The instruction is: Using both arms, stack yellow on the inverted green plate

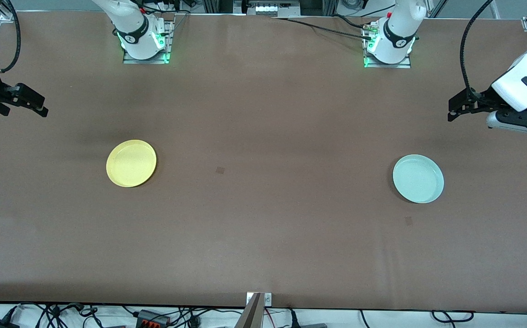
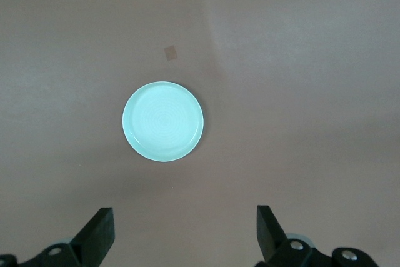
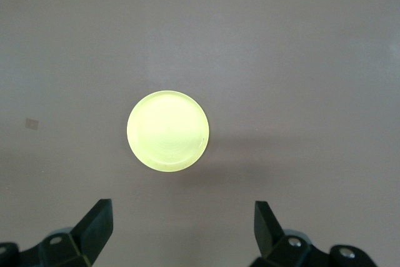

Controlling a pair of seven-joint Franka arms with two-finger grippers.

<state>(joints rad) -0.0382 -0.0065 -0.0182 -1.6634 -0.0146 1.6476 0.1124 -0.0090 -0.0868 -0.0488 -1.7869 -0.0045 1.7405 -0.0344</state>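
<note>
The yellow plate [image 1: 131, 163] lies flat on the brown table toward the right arm's end, hollow side up; it also shows in the right wrist view [image 3: 167, 130]. The green plate [image 1: 418, 178] lies flat toward the left arm's end, hollow side up, and shows in the left wrist view [image 2: 163, 121]. My right gripper [image 1: 43, 105] [image 3: 182, 209] hangs open and empty high over the table's end, apart from the yellow plate. My left gripper [image 1: 451, 110] [image 2: 185, 214] hangs open and empty high over the other end, apart from the green plate.
The two arm bases [image 1: 145, 41] [image 1: 389, 45] stand along the table's edge farthest from the front camera. Small dark square marks [image 1: 220, 170] [image 1: 408, 221] lie on the cloth. A metal post [image 1: 254, 312] and cables sit at the edge nearest the front camera.
</note>
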